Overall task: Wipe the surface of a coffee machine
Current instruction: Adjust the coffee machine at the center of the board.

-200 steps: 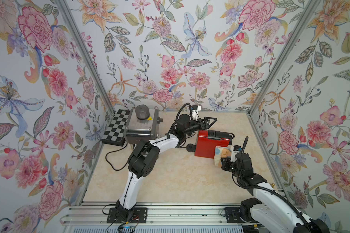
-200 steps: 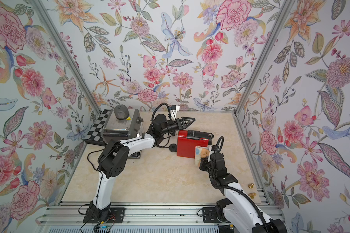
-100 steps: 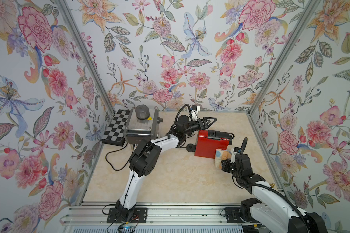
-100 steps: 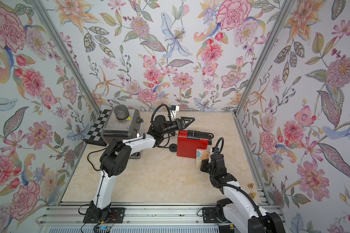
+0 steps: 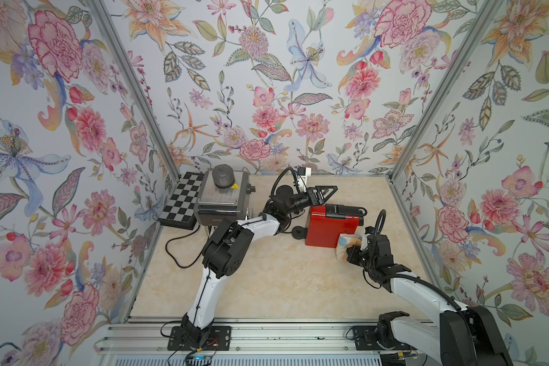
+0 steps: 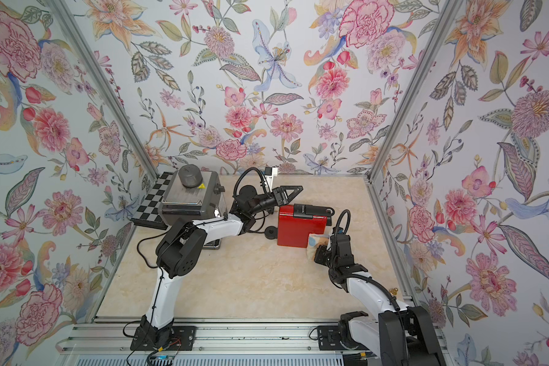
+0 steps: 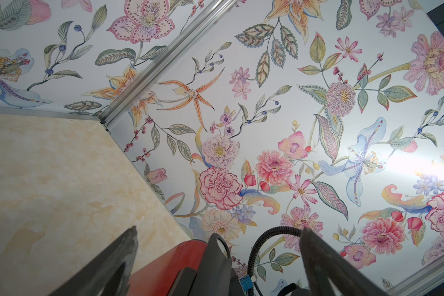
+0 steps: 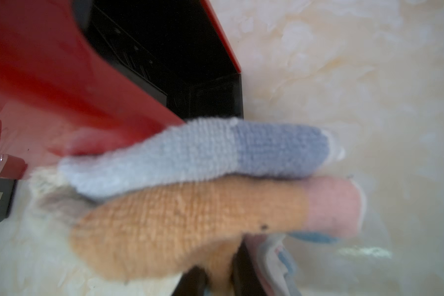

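Left gripper [image 5: 325, 192] is spread wide with nothing in it. It hangs at the far left end of the coffee machine [image 5: 328, 229], and I can't tell if it's touching. Right gripper [image 5: 352, 253] is clamped tight on a cloth [image 5: 345, 243].

Going left to right across the table [image 5: 282, 279]: there's a board [image 5: 181, 202] in the far left corner, with a grey box [image 5: 224, 199] right beside it. Then come the left gripper and the machine in the right half, and the cloth and right gripper sit at the machine's near right corner.

The machine stands upright and its long axis runs left-right across the table. The black lever [image 5: 346, 210] on top lies along that axis, and the front end points at the right wall [image 5: 457, 190].

Both top views give the whole layout, but the cloth is only a small blob against the red side. The right wrist view is blurry but close. It shows the cloth [image 8: 190, 179] folded in grey-blue, orange and pink bands and pressed against the bottom edge of the red side. It also shows the black recess in the machine's front [image 8: 164, 51], which the top views don't really show. The right gripper [image 8: 223, 271] is outside the recess with cloth pinched between its fingers.

The left wrist view shows no cloth. You get the two fingers [image 7: 128, 246] far apart, a bit of red top [image 7: 174, 258] and the lever [image 7: 217, 256] between them, then wall.
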`<state>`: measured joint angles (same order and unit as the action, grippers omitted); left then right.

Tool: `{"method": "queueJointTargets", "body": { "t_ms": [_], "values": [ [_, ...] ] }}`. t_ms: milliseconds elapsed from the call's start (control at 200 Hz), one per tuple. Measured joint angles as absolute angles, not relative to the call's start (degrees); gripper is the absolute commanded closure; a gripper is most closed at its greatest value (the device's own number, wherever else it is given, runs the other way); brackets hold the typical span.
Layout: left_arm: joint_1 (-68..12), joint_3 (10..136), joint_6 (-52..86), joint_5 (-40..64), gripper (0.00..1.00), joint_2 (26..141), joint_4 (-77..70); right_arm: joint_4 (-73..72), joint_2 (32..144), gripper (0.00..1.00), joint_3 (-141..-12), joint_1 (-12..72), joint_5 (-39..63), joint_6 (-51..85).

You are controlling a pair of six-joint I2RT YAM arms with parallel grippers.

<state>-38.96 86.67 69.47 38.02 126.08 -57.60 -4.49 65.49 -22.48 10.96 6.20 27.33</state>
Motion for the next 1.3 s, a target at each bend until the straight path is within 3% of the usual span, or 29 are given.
{"method": "queueJointTargets", "body": {
  "t_ms": [685,1301],
  "values": [
    [-39.2,80.9,69.9,37.0,0.01,123.2,-62.2,-4.1,77.9,1.00,-32.7,5.5,10.3,23.7],
    [-40.0,74.6,70.4,35.1,0.01,119.0,-63.7,-4.0,89.4,1.00,-47.5,5.8,12.3,21.4]
  ]
}}
